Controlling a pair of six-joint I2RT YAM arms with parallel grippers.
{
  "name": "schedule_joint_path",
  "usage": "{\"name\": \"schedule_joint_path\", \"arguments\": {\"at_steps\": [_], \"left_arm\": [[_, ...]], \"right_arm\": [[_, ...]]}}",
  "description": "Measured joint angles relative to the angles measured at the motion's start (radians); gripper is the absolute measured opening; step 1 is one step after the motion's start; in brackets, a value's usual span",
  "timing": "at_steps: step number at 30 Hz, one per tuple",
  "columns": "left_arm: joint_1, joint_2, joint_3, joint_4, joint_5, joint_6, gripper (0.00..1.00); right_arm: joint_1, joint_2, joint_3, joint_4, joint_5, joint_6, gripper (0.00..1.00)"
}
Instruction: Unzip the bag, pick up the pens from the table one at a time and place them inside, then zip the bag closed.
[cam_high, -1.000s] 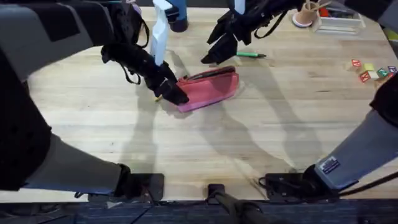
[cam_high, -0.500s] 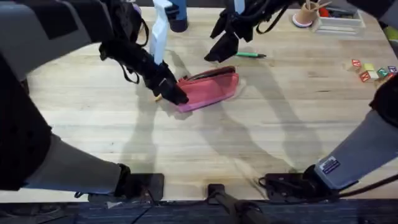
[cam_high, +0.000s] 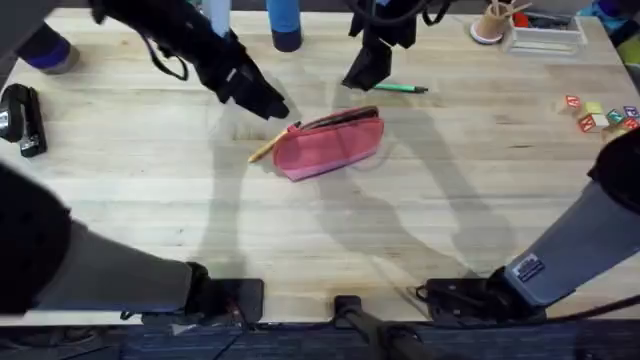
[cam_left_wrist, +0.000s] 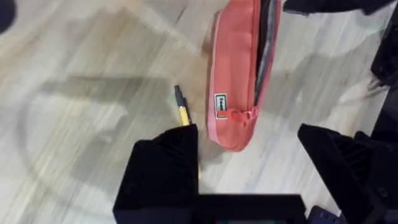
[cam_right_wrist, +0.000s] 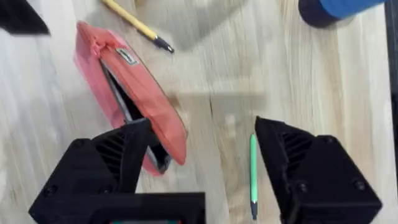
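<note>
Your coral-pink fabric pouch (cam_high: 330, 144) lies unzipped mid-table, but the yellow-orange pen (cam_high: 272, 145) and green pen (cam_high: 402, 88) remain outside, both grippers (cam_high: 268, 103) (cam_high: 362, 76) spread wide, empty.

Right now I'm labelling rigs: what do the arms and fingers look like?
Both arms are black with loose black cables. The left gripper and right gripper have chunky, wedge-shaped black fingers. The right arm's grey base link carries a small label.
</note>
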Motion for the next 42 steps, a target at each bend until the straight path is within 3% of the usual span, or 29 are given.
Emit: {"name": "schedule_joint_path", "arguments": {"at_steps": [11,19,28,33,42], "left_arm": [[0.026,-0.293,0.009,-0.104,-0.097,0.008,0.995],[0.026,-0.352,0.010,-0.137,-0.128,0.012,0.996],[0.026,-0.352,0.010,-0.138,-0.130,0.012,0.996],[0.026,-0.352,0.010,-0.138,-0.130,0.012,0.995],[0.026,-0.352,0.010,-0.142,-0.130,0.012,0.996]], "right_arm": [[0.023,0.000,0.002,-0.026,0.033,-0.089,0.995],[0.076,0.000,0.003,-0.027,0.045,-0.169,0.982],[0.080,0.000,0.004,-0.027,0.061,-0.187,0.501],[0.081,0.000,0.005,-0.027,0.064,-0.194,0.068],[0.082,0.000,0.006,-0.101,0.066,-0.223,0.030]]}}
